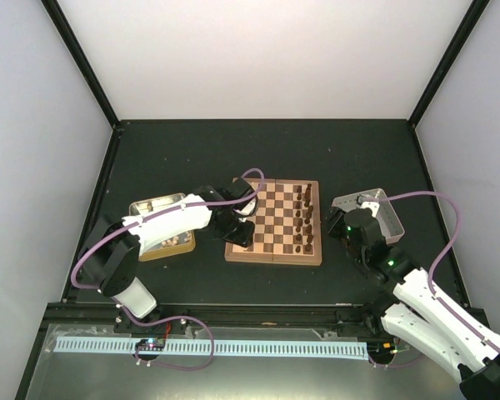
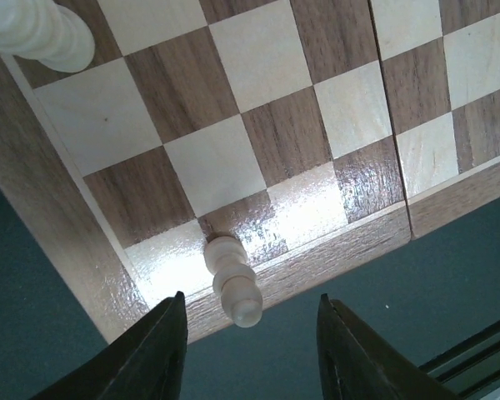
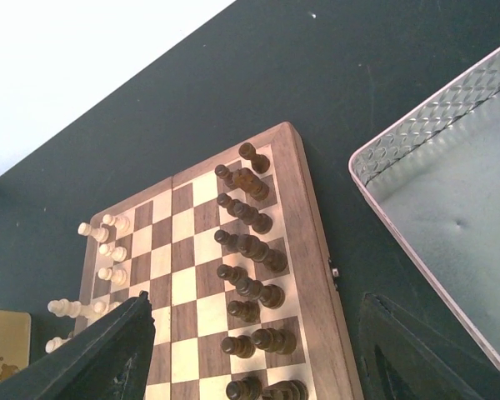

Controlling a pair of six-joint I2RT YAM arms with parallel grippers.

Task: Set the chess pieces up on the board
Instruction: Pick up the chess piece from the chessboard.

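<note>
The board (image 1: 271, 220) lies mid-table. Dark chess pieces (image 1: 302, 218) stand in two rows along its right side, also seen in the right wrist view as dark pieces (image 3: 250, 250). Pale pieces (image 3: 108, 250) stand on its left side. My left gripper (image 1: 238, 235) hovers over the board's near-left corner. It is open in the left wrist view (image 2: 250, 333), with a pale pawn (image 2: 232, 290) standing free between the fingers on the dark square next to a corner square of the board (image 2: 258, 125). My right gripper (image 3: 258, 342) is open and empty, right of the board.
A gold-tan tin (image 1: 160, 223) holding a few pieces sits left of the board, under my left arm. A silver-grey tray (image 1: 382, 210) stands right of the board, seen empty in the right wrist view (image 3: 450, 225). Another pale piece (image 2: 40, 35) stands further along the board's edge.
</note>
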